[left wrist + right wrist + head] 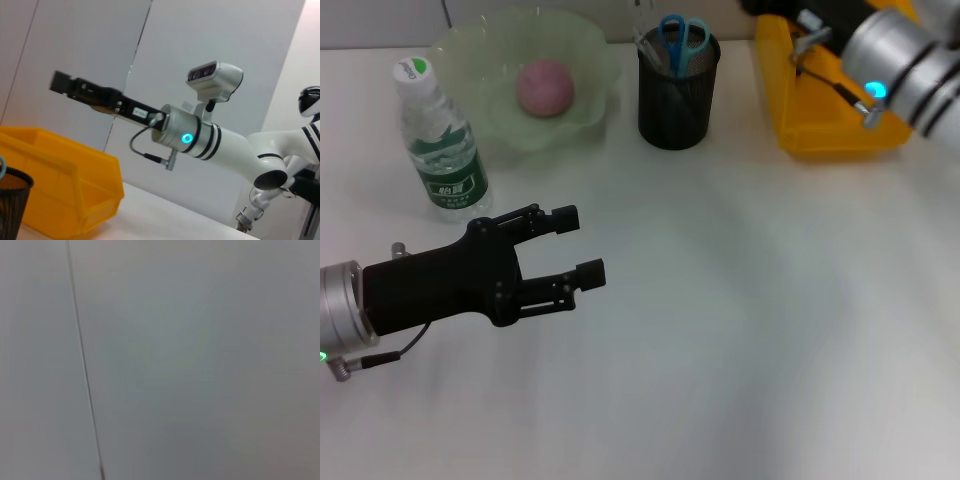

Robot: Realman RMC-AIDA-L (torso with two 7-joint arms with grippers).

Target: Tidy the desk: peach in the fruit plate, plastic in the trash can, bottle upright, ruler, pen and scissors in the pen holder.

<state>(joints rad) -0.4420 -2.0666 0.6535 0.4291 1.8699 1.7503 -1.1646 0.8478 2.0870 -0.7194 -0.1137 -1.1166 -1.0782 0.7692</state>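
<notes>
The peach (545,87) lies in the pale green fruit plate (470,50) at the back left. The bottle (440,140) stands upright beside it. The black mesh pen holder (678,100) holds the blue-handled scissors (682,35) and slim clear and grey sticks (646,40); I cannot tell pen from ruler. My left gripper (582,245) is open and empty over the desk (740,320), in front of the bottle. My right gripper (60,82) hangs above the yellow trash can (820,110). No plastic shows.
The left wrist view also shows the trash can (60,190) and the pen holder's rim (12,185) at its edge, with the robot's head behind. The right wrist view shows only a plain wall.
</notes>
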